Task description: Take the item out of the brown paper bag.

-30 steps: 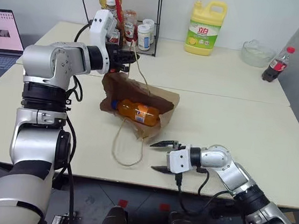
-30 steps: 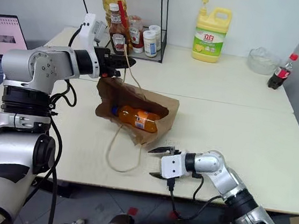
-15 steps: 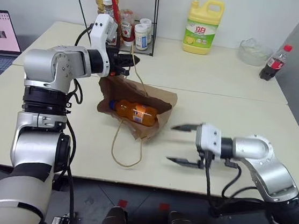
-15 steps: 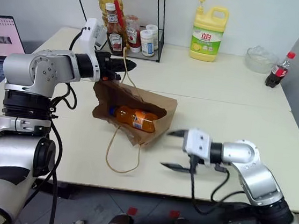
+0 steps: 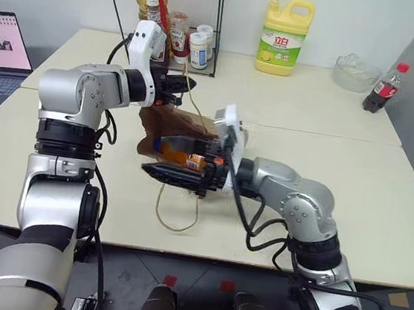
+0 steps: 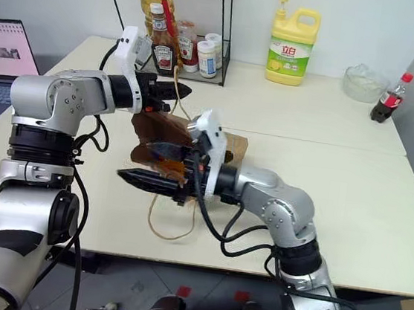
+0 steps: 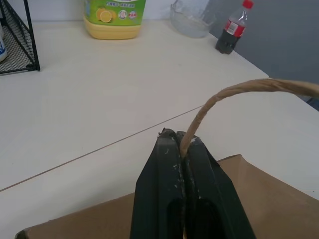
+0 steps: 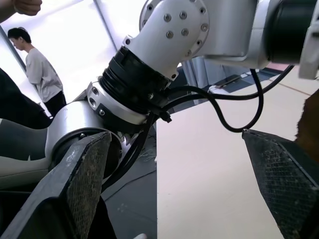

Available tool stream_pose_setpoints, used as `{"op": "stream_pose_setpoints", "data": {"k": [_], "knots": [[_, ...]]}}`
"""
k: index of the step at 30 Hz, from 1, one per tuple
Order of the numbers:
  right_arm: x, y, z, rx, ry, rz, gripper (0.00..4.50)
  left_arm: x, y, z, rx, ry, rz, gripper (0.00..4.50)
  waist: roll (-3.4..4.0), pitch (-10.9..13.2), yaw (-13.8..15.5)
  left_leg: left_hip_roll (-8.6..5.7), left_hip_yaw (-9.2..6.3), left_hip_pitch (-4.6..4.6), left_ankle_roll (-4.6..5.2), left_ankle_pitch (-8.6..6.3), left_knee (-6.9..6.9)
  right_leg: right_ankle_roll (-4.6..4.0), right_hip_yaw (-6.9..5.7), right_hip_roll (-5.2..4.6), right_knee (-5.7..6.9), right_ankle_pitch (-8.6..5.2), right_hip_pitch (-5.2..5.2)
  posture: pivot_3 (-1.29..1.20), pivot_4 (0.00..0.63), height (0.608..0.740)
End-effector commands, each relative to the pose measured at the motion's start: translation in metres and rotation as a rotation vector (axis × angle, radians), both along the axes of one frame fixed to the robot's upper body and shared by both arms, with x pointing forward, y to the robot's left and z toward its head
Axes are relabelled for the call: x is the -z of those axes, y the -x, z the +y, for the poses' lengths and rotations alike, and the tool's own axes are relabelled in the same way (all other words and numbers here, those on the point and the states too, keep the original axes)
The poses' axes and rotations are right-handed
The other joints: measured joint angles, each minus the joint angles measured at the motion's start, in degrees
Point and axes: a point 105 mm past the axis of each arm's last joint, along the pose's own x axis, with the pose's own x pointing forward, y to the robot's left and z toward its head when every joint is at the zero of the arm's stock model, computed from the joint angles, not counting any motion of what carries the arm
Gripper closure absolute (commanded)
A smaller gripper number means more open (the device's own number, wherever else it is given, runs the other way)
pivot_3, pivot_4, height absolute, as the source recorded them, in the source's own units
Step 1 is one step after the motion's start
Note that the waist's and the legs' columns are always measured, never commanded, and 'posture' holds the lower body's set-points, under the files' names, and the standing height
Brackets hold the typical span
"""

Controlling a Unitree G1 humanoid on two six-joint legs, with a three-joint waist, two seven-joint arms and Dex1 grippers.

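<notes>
one brown paper bag [image 5: 167, 124] lies crumpled on a pale worktop [image 5: 317, 175]. inside its open mouth lies one small bottle of orange liquid [image 5: 179, 153], on its side, partly hidden behind the right gripper [image 5: 178, 162]. that gripper's two black fingers [image 8: 82, 174] are spread wide, one above the bottle and one below, holding nothing. the left gripper [image 7: 180, 142], raised above the bag, has its fingers pinched tight on one twisted cord handle [image 7: 234, 92]; a second handle loop [image 5: 176, 211] lies slack on the worktop. at the back stand one yellow detergent jug [image 5: 280, 36] with a green label in chinese characters i cannot read, one red-capped cola bottle [image 5: 383, 87], one clear bowl [image 5: 355, 71] and a wire rack [image 5: 178, 24] of several sauce bottles. one open laptop [image 5: 1, 57] sits on the left. one person [image 8: 42, 74] stands in the distance.
</notes>
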Motion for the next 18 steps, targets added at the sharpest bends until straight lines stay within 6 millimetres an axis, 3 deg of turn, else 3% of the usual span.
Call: {"op": "stream_pose_setpoints", "data": {"k": [1,6,10,14,18], "knots": [[-0.002,-0.002,0.018,-0.017,-0.022,-0.044,0.09,-0.022,0.004,0.000,0.010,-0.001,-0.074,4.50,0.01,0.0,-0.2,0.00,0.00,0.01,0.00,0.00,-0.03,0.00,0.00,0.01,0.01,0.00,-0.02,0.00,0.150,0.740],[0.023,-0.041,0.024,0.138,0.066,-0.116,0.09,-0.022,0.007,0.004,-0.003,-0.003,-0.074,4.50,0.02,0.0,-0.4,0.01,0.00,0.01,-0.01,0.01,-0.05,0.00,0.00,0.02,0.03,0.00,-0.05,0.00,0.150,0.740],[0.025,-0.058,0.017,0.223,0.091,-0.161,0.09,-0.021,0.008,0.005,-0.006,-0.003,-0.073,4.50,0.02,0.0,-0.4,0.00,0.00,0.00,-0.05,0.03,-0.05,0.00,0.00,0.01,0.02,0.00,-0.05,0.00,0.150,0.740],[0.031,-0.062,0.011,0.263,0.148,-0.209,0.98,-0.019,0.008,0.005,-0.009,0.002,-0.069,4.50,0.02,0.0,-0.5,0.01,0.00,-0.01,-0.16,0.09,-0.08,0.00,0.01,0.01,0.04,0.00,-0.09,0.00,0.150,0.740],[0.032,-0.067,0.005,0.332,0.186,-0.233,2.45,-0.019,0.007,0.002,-0.002,0.006,-0.066,4.50,0.02,0.0,-0.5,0.01,0.00,-0.01,-0.17,0.09,-0.10,0.00,0.01,0.01,0.04,0.00,-0.09,0.00,0.150,0.740]]}}
